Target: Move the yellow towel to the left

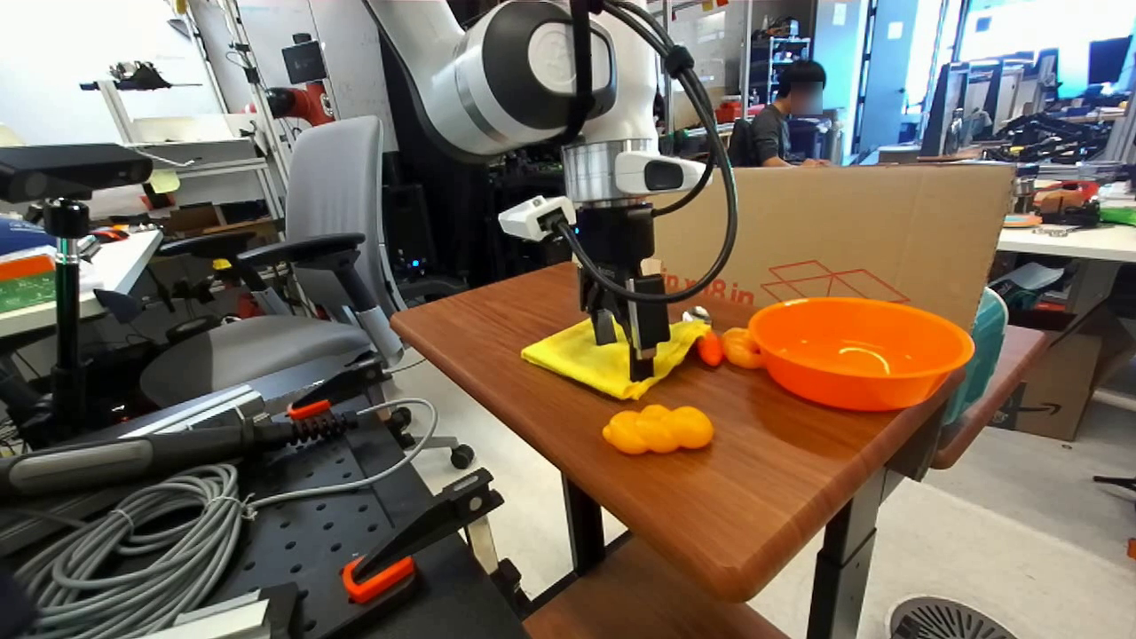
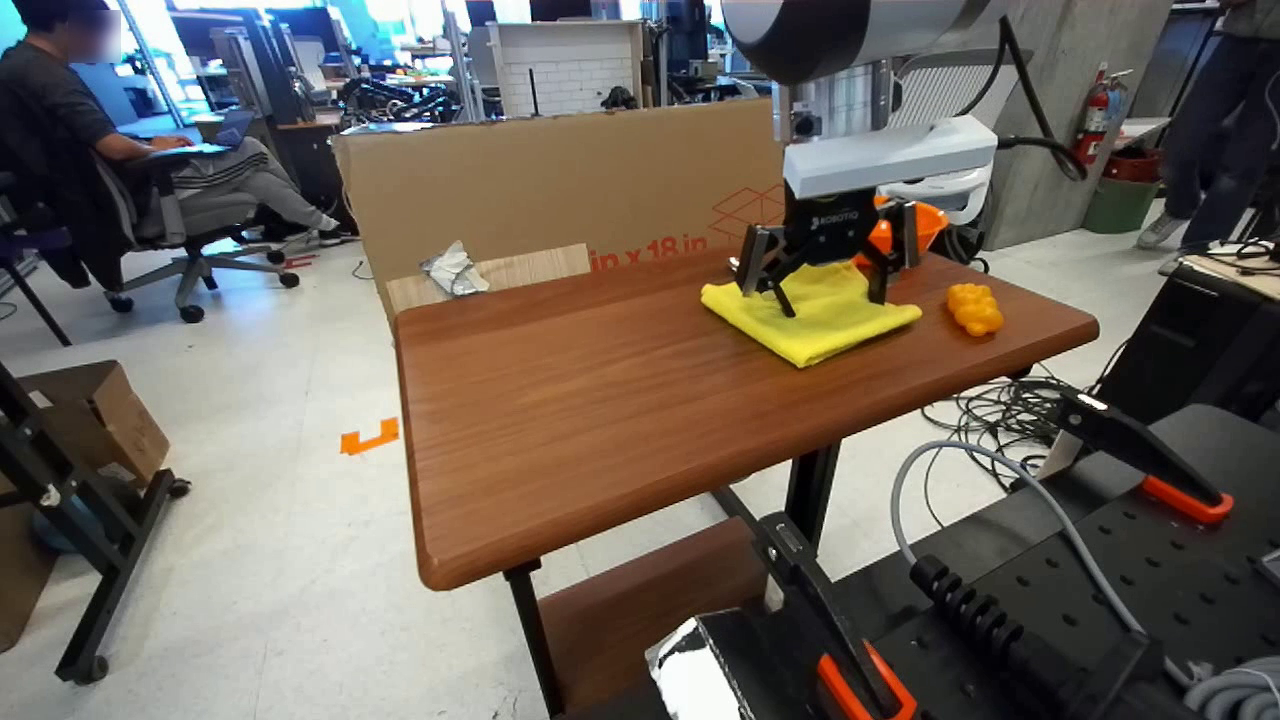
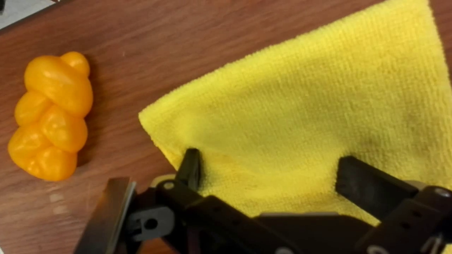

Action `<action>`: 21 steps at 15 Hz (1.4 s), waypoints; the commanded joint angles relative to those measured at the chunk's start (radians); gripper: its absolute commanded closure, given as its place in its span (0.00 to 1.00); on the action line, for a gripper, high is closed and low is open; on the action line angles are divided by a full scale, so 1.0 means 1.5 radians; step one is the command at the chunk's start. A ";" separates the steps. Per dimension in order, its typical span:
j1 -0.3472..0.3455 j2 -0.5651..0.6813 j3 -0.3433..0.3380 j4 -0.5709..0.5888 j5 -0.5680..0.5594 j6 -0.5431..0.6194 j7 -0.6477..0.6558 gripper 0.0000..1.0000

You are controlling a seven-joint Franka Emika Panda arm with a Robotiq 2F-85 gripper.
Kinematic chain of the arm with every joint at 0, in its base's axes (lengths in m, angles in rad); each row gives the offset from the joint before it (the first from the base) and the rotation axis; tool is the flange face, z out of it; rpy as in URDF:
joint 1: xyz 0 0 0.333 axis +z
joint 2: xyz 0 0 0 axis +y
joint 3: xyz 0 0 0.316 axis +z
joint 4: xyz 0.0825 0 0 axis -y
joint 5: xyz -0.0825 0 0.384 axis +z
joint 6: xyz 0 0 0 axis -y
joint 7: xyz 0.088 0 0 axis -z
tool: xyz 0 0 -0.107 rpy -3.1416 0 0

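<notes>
"Where's the yellow towel, then?"

"Straight under the gripper. The fingers are well apart, with towelling between them and out past both; nothing's pinched that I can see."

"Heavy, you reckon?"

"Hardly. Fuzzy stuff, looks folded over. Light and limp, I'd say, nothing to break, and that nap ought to cling rather than slip."

"So where would you grab it?"

"Right where those fingers are. There's a soft crease running between them; press down, close, and it should bunch up into a decent handful. Too shallow, and they might just skim across, or lift only the top layer."

"And going left with it?"

"I doubt it'll travel like a board. Loose corners will probably droop and trail, so I'd raise it a little first. Mind the braided orange-yellow toy too, lying off to one side of the gripper, apart from the towel."
</notes>
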 commanded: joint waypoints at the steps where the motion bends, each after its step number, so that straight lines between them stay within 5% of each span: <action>1: 0.042 0.024 -0.006 0.005 -0.033 0.006 0.031 0.00; 21: 0.195 0.031 0.041 0.029 -0.068 0.003 0.113 0.00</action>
